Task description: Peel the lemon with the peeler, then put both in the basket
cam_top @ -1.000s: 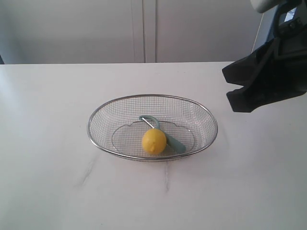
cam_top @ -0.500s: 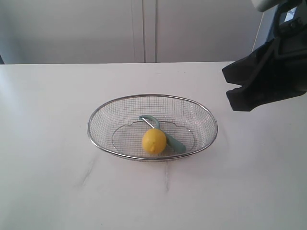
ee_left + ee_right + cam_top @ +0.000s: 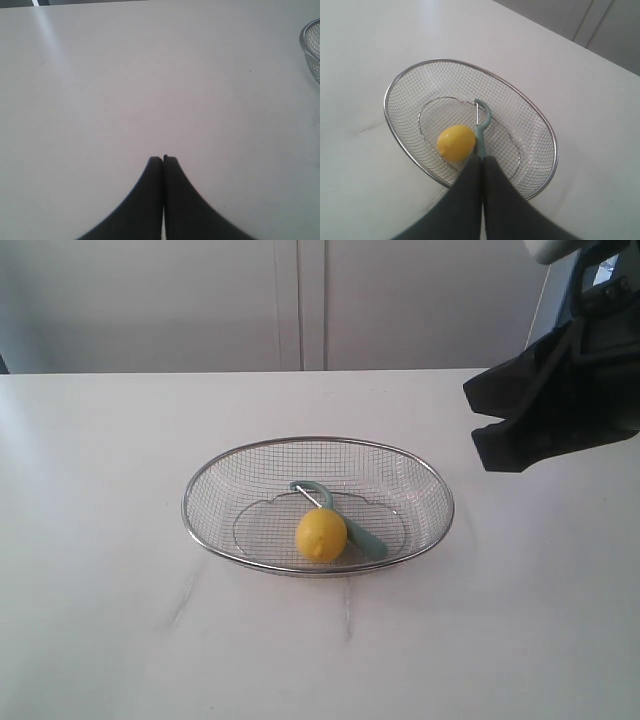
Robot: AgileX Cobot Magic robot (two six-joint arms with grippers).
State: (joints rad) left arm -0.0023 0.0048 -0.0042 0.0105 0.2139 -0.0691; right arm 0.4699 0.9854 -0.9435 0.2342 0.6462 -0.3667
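Note:
The yellow lemon (image 3: 321,535) lies inside the silver wire basket (image 3: 300,442), near its front wall. The teal peeler (image 3: 366,539) lies beside and behind the lemon, its curved head toward the basket's middle. My right gripper (image 3: 474,420) hangs shut and empty, high up to the right of the basket. In the right wrist view its tips (image 3: 481,159) sit above the lemon (image 3: 455,143), the peeler (image 3: 483,124) and the basket (image 3: 520,95). My left gripper (image 3: 163,159) is shut and empty over bare table, with the basket's rim (image 3: 309,50) at the frame's edge.
The basket stands in the middle of a white tabletop (image 3: 120,540). Pale cabinet doors (image 3: 300,300) rise behind the table's far edge. The left arm does not show in the exterior view.

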